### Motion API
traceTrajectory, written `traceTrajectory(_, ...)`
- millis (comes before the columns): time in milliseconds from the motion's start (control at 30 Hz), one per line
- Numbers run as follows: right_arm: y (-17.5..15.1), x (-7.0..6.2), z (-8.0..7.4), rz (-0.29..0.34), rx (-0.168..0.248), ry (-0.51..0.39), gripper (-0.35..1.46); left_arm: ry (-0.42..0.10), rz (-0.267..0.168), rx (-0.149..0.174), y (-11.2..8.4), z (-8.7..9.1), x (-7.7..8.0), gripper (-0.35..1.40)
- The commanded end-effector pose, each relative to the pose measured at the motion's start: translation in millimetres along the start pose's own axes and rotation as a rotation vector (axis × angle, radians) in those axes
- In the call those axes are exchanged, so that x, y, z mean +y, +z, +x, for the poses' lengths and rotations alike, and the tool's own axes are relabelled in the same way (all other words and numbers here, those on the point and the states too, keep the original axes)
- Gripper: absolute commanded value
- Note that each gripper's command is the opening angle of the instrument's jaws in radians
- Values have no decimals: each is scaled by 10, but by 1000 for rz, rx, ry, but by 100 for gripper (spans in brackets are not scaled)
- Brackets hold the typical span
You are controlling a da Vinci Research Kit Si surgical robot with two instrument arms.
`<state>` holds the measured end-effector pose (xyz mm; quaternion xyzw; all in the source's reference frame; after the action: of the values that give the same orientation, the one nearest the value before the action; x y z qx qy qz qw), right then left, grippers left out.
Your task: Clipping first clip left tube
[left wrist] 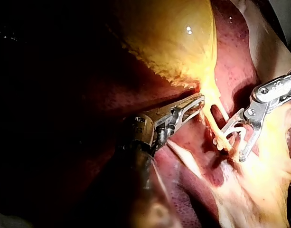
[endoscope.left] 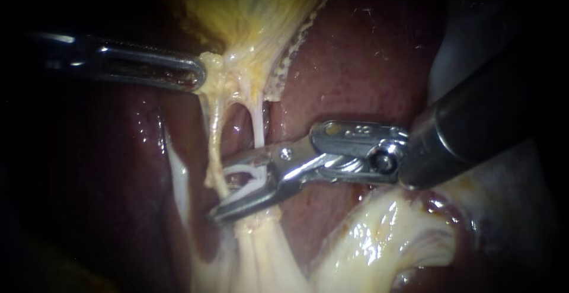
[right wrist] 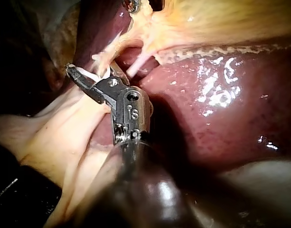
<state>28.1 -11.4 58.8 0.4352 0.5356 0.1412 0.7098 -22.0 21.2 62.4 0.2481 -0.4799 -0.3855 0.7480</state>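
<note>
Endoscope: my left instrument (endoscope.left: 198,75) comes in from 9 o'clock. Its jaws are pressed together on the lower end of the gallbladder (endoscope.left: 249,8), pulling toward 10 o'clock. Two tubes hang from there over the liver (endoscope.left: 355,61). The left tube (endoscope.left: 213,133) runs roughly 12 to 6, and the right tube (endoscope.left: 258,127) sits just beside it at 3. My right instrument (endoscope.left: 220,191) enters from 3 o'clock with its jaws pointing to 8. They are spread and carry a white clip (endoscope.left: 252,177). The left tube crosses the gap near the jaw tips, almost square to them. The right tube passes behind the upper jaw. I can't tell how deep the left tube sits in the clip.

Left wrist: left instrument (left wrist: 197,103) has its jaws together, pinching the gallbladder (left wrist: 173,38) edge. The right instrument (left wrist: 230,145) is just ahead of it with a gap between its jaws. The left tube (left wrist: 215,128) drops into that gap next to the clip (left wrist: 238,133).

Right wrist: right instrument (right wrist: 90,69) has its jaws apart, and the clip (right wrist: 90,75) is visible between them. Yellowish left tube (right wrist: 103,58) tissue lies at the mouth, between the tips. The pale right tube (right wrist: 138,64) is beside the jaw, outside it.

My read: the right instrument does the work here. It probably needs to move a bit further along its own axis so the tube sits well inside before closing. The main risk is catching the right tube as well.
</note>
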Motion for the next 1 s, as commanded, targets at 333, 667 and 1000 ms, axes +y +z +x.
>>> traceTrajectory(333, 18, -12, -27, 76, -32, 22, 49, 0, 0, 0, 0, 0, 0, -35)
traceTrajectory(667, 20, -13, -25, 135, -15, 10, 46, 0, 0, 0, 0, 0, 0, -35)
traceTrajectory(1000, 10, -11, -9, 152, 63, 29, 14, 0, 2, 1, 0, 0, 0, -35)
